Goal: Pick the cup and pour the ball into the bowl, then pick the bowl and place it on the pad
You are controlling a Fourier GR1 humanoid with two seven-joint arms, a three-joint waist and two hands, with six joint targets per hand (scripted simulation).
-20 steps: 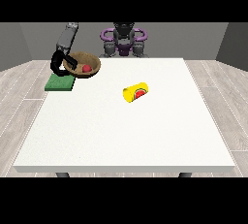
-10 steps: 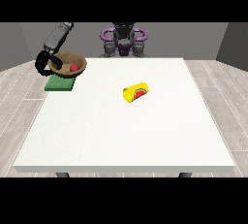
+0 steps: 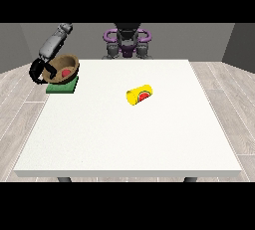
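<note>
A brown bowl with a red ball inside sits over the green pad at the table's far left. The hand at the view's left grips the bowl's left rim, its black fingers curled round it. The bowl leans slightly. A yellow cup lies on its side near the table's middle, the red print on its side turned to the camera. The other hand is out of sight.
The white table stretches wide towards the camera. The robot's torso stands behind the far edge. Wooden floor surrounds the table.
The hand with the bowl has moved left and come down over the green pad. The cup has stayed put.
</note>
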